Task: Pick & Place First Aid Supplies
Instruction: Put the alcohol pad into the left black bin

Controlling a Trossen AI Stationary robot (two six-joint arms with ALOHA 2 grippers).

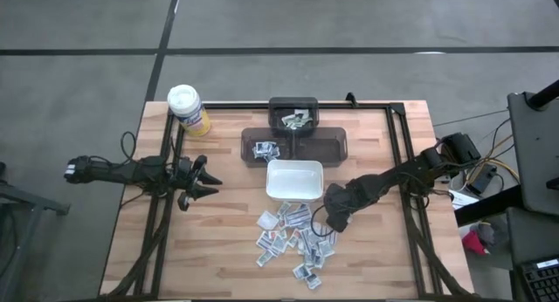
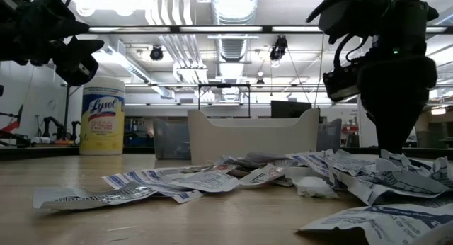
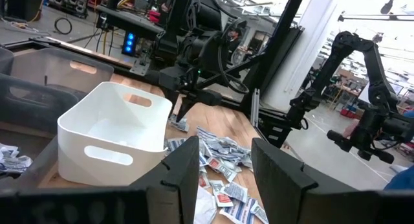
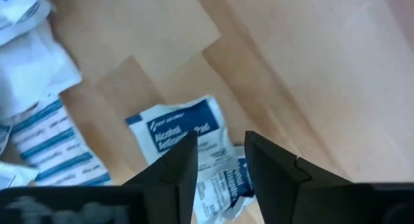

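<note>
Wooden bench (image 1: 218, 241) seen from above, with a heap of small flat first aid packets (image 1: 293, 236) spread on it at lower centre, just below the white dish (image 1: 294, 180). Right pincer (image 1: 335, 222) sits low at the right edge of the heap, right of centre frame; in its wrist view its fingers (image 4: 169, 175) stand parted with a gap between them, nothing gripped, directly over a blue-and-white packet (image 4: 174, 130) lying flat on the wood. Left pincer (image 1: 208, 181) hovers at left of centre, well apart from the heap, pointing toward the dish; its fingers (image 3: 184, 169) also stand apart, holding nothing. Above the dish, a dark tray (image 1: 336, 145) holds a few packets in its left section, and a dark bin (image 1: 293, 103) at upper centre holds some more. Yellow wipes canister (image 1: 189, 110) stands at upper left of the bench.
</note>
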